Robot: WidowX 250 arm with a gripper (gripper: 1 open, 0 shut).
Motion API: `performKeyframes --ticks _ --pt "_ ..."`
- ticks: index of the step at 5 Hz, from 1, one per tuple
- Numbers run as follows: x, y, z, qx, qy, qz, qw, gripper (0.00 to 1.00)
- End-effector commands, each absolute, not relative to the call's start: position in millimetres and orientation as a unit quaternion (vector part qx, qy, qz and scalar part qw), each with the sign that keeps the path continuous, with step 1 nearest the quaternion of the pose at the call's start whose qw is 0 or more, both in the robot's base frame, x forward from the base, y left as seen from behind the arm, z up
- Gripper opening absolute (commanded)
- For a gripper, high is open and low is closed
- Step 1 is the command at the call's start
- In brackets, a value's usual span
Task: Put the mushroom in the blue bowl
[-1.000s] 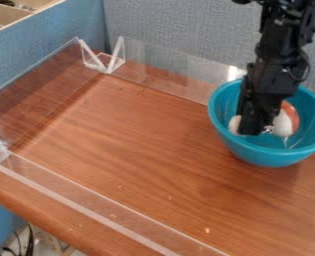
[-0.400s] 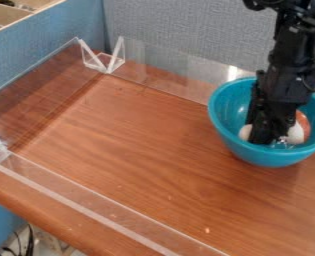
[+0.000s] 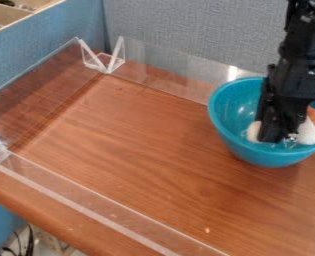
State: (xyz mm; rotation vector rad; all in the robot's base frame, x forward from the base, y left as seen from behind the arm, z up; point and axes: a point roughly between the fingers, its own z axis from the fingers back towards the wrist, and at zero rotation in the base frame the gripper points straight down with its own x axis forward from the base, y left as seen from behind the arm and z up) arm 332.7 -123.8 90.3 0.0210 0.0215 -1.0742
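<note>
The blue bowl [image 3: 236, 142] stands on the wooden table at the right. My black gripper [image 3: 280, 130] reaches straight down into it from above. Low inside the bowl lies the mushroom [image 3: 259, 132], its cream stem showing left of the fingers and a bit of orange-red cap [image 3: 311, 122] to their right. The fingers are shut on the mushroom between those two ends. Whether it touches the bowl's bottom is hidden by the gripper.
A low clear acrylic wall [image 3: 66, 190] runs along the table's front and left edges, with clear brackets [image 3: 106, 55] at the back corner. A blue partition [image 3: 187, 30] stands behind. The brown tabletop [image 3: 133, 140] stretches left of the bowl.
The gripper, with the mushroom in it, has shifted a little to the right and sunk slightly deeper inside the bowl. The bowl has stayed in place.
</note>
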Motion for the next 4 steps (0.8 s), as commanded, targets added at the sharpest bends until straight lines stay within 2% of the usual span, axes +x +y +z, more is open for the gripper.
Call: performKeyframes --ticks 1,2,4 --pt "340.6 -139.1 121.5 0.016 -0.036 -0.539 0.841 0.0" --pt "341.2 -151.0 119.5 0.012 -0.032 -0.562 0.826 0.0" --pt "324.2 -159.4 87.6 0.003 -0.017 -0.567 0.823 0.0"
